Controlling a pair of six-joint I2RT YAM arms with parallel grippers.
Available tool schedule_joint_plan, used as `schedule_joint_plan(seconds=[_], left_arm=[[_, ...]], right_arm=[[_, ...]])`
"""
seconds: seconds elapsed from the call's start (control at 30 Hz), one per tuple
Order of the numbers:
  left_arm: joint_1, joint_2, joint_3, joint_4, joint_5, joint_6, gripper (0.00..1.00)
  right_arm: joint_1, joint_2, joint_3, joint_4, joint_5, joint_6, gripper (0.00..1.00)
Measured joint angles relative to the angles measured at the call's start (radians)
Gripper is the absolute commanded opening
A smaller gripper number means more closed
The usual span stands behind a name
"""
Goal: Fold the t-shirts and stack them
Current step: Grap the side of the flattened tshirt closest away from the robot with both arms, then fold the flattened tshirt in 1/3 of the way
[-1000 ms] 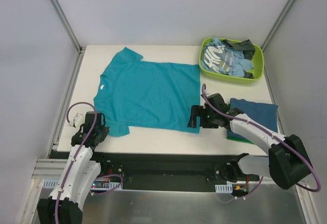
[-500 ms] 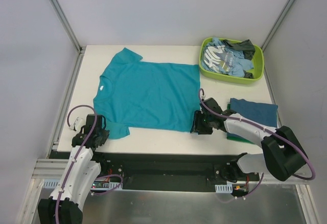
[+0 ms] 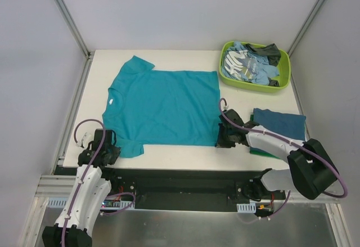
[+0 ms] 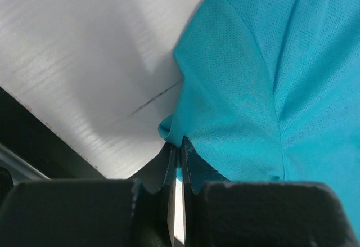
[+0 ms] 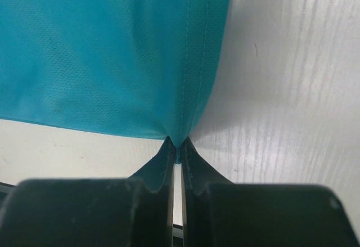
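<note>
A bright teal t-shirt [image 3: 160,106] lies spread flat on the white table [image 3: 169,152], collar to the left. My left gripper [image 3: 105,151] is shut on the near sleeve [image 4: 225,106], pinching its edge. My right gripper [image 3: 220,140] is shut on the shirt's near hem corner [image 5: 188,106]. A folded blue-teal t-shirt [image 3: 279,124] lies on a green one at the right, beside my right arm. Light blue printed and dark grey t-shirts [image 3: 247,64] are piled in the tub.
The lime-green tub [image 3: 284,75] stands at the back right corner. The table's near edge runs just below both grippers, with the black base rail [image 3: 180,182] beyond it. White walls and metal frame posts close in the sides.
My right gripper dropped to the table at the hem corner and shut on it. The left gripper drew the sleeve slightly toward the near edge, pulling the shirt a little.
</note>
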Motion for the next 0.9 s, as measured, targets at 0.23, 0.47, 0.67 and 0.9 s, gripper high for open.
schedule_joint_plan(seconds=[0.23, 0.47, 0.67, 0.9], left_arm=[[0.000, -0.048, 0.001, -0.073, 0.093, -0.029, 0.00], [0.000, -0.109, 0.064, -0.092, 0.120, -0.026, 0.00], [0.000, -0.037, 0.150, -0.014, 0.131, 0.008, 0.00], [0.000, 0.180, 0.250, 0.133, 0.173, 0.042, 0.00]], right_arm=[[0.001, -0.069, -0.047, -0.033, -0.043, -0.031, 0.01], [0.001, -0.081, -0.046, -0.045, -0.058, -0.057, 0.01], [-0.023, -0.077, 0.043, -0.068, -0.059, -0.089, 0.01], [-0.086, -0.043, 0.166, -0.069, -0.080, -0.122, 0.01]])
